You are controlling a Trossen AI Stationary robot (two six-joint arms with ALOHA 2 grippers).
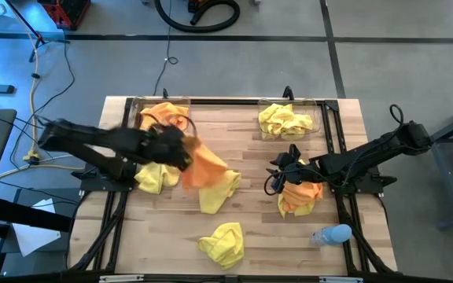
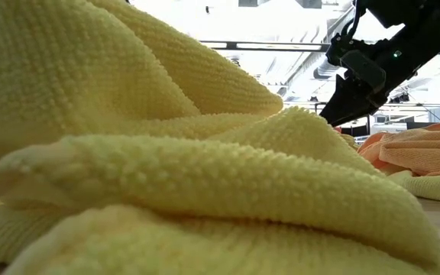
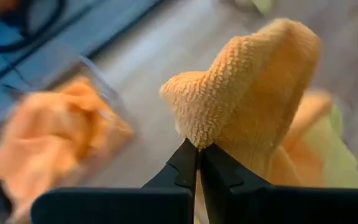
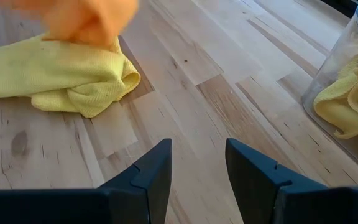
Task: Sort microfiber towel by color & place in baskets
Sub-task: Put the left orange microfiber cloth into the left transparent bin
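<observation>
My left gripper [image 1: 185, 155] is over the table's left half, shut on an orange microfiber towel [image 1: 205, 168], just nearer than the left basket [image 1: 141, 104], which holds another orange towel [image 1: 166, 116]. Yellow towels lie below and beside the held one [image 1: 220, 194] [image 1: 151, 178], and one lies near the front edge [image 1: 222, 242]. The right basket [image 1: 317, 106] holds yellow towels [image 1: 285, 120]. My right gripper [image 4: 197, 165] stands open above bare wood, beside an orange towel lying on a yellow one [image 1: 299, 196]. My left gripper pinches a bunched fold of the orange towel [image 3: 199, 127] between its two fingertips [image 3: 185, 163]. The fingers slant down from the table's left. The cloth bulges past the fingertips and droops over a yellow towel [image 3: 328, 162]. Whether its lower end still rests there I cannot tell.
A pale blue rounded object [image 1: 333, 234] lies at the near right corner. Bare wood shows at the table's middle between the two arms. In the low view the front yellow towel [image 2: 166, 168] fills most of the picture, with my right gripper [image 2: 348, 103] beyond it.
</observation>
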